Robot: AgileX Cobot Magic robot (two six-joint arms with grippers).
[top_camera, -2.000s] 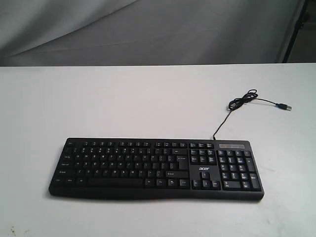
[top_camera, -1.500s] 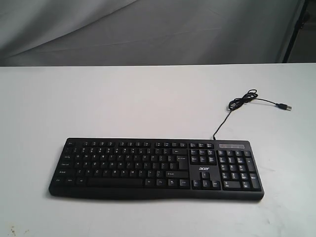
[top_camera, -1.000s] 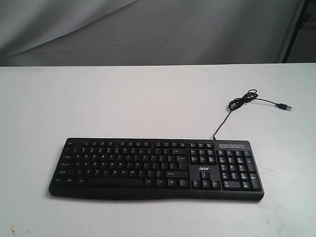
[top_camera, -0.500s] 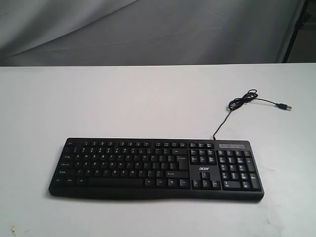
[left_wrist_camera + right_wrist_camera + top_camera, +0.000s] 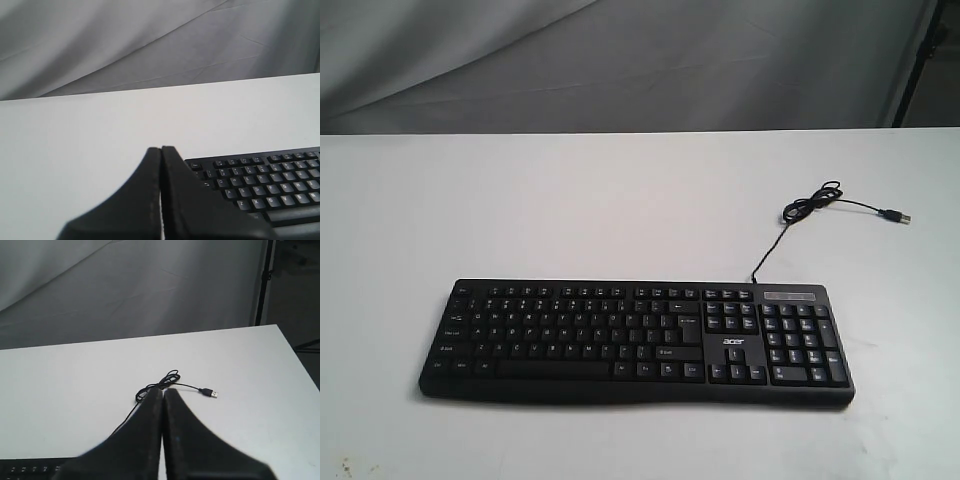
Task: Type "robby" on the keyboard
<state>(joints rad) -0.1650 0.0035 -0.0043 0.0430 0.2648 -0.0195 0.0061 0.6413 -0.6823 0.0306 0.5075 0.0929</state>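
The keyboard (image 5: pixel 636 340) lay flat toward six o'clock on the white table (image 5: pixel 620 200), its thin cable (image 5: pixel 800 210) trailing off toward one o'clock. The left gripper (image 5: pixel 161 148) and the right gripper (image 5: pixel 163 390) were both clenched on nothing, their fingers pressed together, clear of the keys. It looked like a light, stiff plastic slab that might skid, so rather than grasping it, a closed tip should press each small key squarely from above.

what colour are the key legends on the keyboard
White, on the black keyboard; the left wrist view shows them best.
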